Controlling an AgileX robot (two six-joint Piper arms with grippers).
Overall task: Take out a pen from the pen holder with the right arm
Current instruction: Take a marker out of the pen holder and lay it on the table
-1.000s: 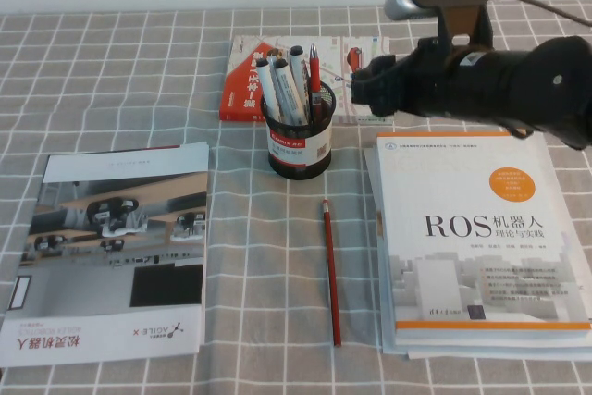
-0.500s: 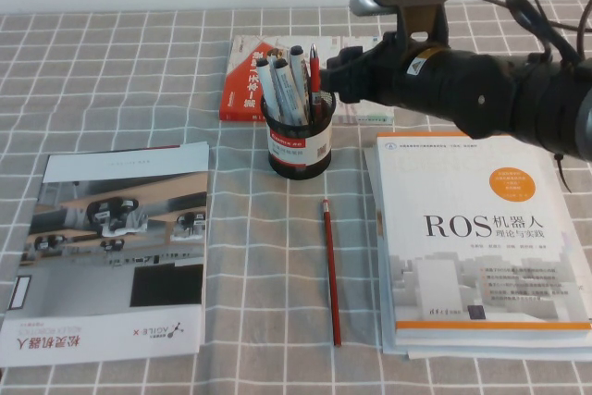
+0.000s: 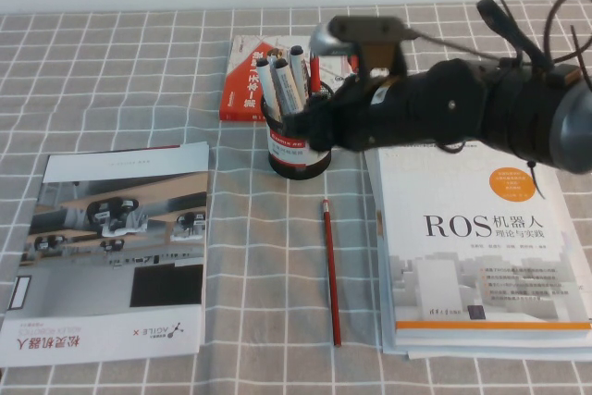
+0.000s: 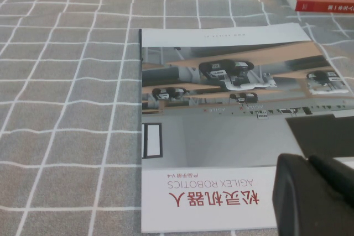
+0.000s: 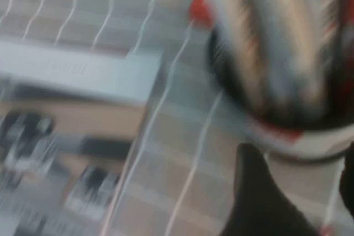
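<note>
**Right arm at the pen holder, no pen taken yet**

The reach looks made, but the grab is not. The right end effector (image 3: pixel 319 125) is down at the right side of the pen holder (image 3: pixel 291 150), which stands towards the back of the counter (image 3: pixel 129 71), near its middle. From the high view the two overlap, and I cannot tell whether they touch. In the right wrist view its fingers (image 5: pixel 260 197) stand apart with nothing between them, and the holder's base is just ahead. By my reading, what is left is to close on one pen, lift it clear and carry it away.

The black mesh holder is upright. It holds several grey markers (image 3: pixel 280 85) with dark caps and one red pen (image 3: pixel 314 69), all leaning. A red pencil (image 3: pixel 330 270) lies loose on the counter in front of it.

The left end effector (image 4: pixel 312 192) is held back in front of a brochure (image 4: pixel 221 109) on the left of the counter. Whether it is wide or narrow I cannot tell.
</note>
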